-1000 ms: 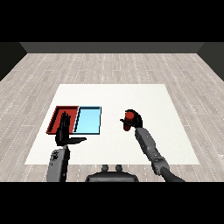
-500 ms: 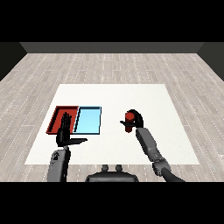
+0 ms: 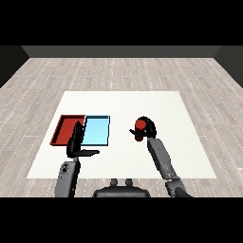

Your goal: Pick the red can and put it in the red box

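Red can (image 3: 140,125), right of red tray (image 3: 62,132)

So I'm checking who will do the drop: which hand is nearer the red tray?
Left. The left hand, fingers straight, overlaps the red tray at its right edge. The right hand is well off to the tray's right, curled round the red can.

- Two forearms were grey, built as boxy tapered segments with darker joints at elbow and wrist.
- Left hand (image 3: 76,142), nearest the red tray (image 3: 60,134), was matte black, with slender fingers and a separate thumb.
- Right hand (image 3: 146,129), well right of that tray, was the same black, rounded in outline.
- No cables or screws could be made out.
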